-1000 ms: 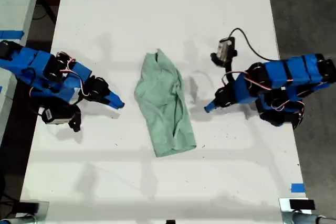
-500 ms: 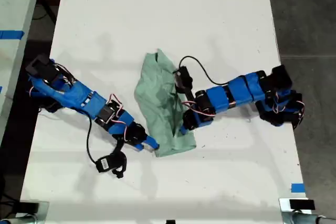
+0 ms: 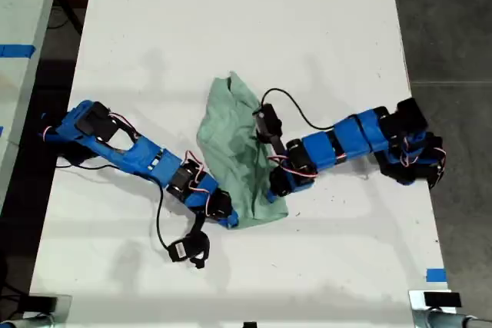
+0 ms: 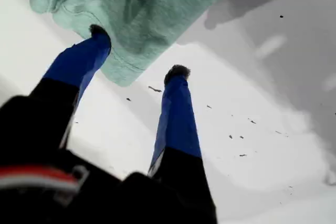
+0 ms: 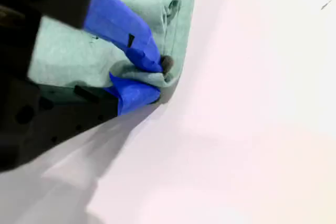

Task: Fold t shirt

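First arm pose: stretched low across the table from the exterior view's left, angled down toward the t shirt's near corner.
First gripper: jaws spread wide; one fingertip touching the hem at that corner, the other on bare table just beside it; nothing held.
Second arm pose: reaching in from the exterior view's right, bent at the elbow, wrist over the cloth's edge on that side.
Second gripper: clamped on a small bunched fold of the hem.
T shirt: pale mint green, wrinkled, lying as a long narrow bundle mid-table, between the two arms.
Count: two blue arms, one t shirt, one blue tape mark at the exterior view's lower right.
Edges: table edges well apart from the cloth on every side.
Open room: broad bare white surface above and below the bundle in the exterior view.
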Controlling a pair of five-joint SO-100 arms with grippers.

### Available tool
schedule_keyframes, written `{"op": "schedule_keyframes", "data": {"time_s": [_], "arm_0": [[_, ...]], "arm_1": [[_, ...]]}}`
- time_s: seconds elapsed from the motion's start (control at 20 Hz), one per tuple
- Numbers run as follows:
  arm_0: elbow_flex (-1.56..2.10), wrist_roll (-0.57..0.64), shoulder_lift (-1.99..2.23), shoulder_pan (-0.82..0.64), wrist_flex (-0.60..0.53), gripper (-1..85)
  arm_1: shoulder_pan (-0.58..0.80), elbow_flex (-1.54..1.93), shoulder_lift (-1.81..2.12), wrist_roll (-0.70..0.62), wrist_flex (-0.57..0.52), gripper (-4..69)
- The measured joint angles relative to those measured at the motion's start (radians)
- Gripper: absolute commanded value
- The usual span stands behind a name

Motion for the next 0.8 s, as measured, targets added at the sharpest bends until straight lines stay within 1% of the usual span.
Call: {"op": "schedule_keyframes", "data": {"time_s": [0.1,0.2,0.3,0.4,0.45,0.5,0.55,0.8], "arm_0": [[-0.014,0.015,-0.002,0.000,0.012,-0.2],[-0.023,0.028,-0.003,0.000,0.040,-0.2],[-0.029,0.032,0.008,0.003,0.091,-0.2],[-0.029,0.034,0.015,0.011,0.132,-0.2],[-0.029,0.034,0.017,0.011,0.141,-0.2],[-0.031,0.034,0.020,0.011,0.149,-0.2],[-0.031,0.038,0.021,0.011,0.152,-0.2],[-0.041,0.066,0.031,0.028,0.179,-0.2]], "arm_1": [[-0.017,0.000,-0.021,0.006,-0.025,20.8],[-0.035,0.000,-0.038,0.020,-0.063,20.2],[-0.057,0.000,-0.072,0.037,-0.106,24.3],[-0.080,-0.017,-0.114,0.048,-0.152,24.7],[-0.089,-0.044,-0.138,0.049,-0.161,18.4],[-0.097,-0.074,-0.160,0.051,-0.164,8.0],[-0.103,-0.097,-0.179,0.055,-0.173,0.3],[-0.109,-0.170,-0.252,0.048,-0.173,0.3]]}}
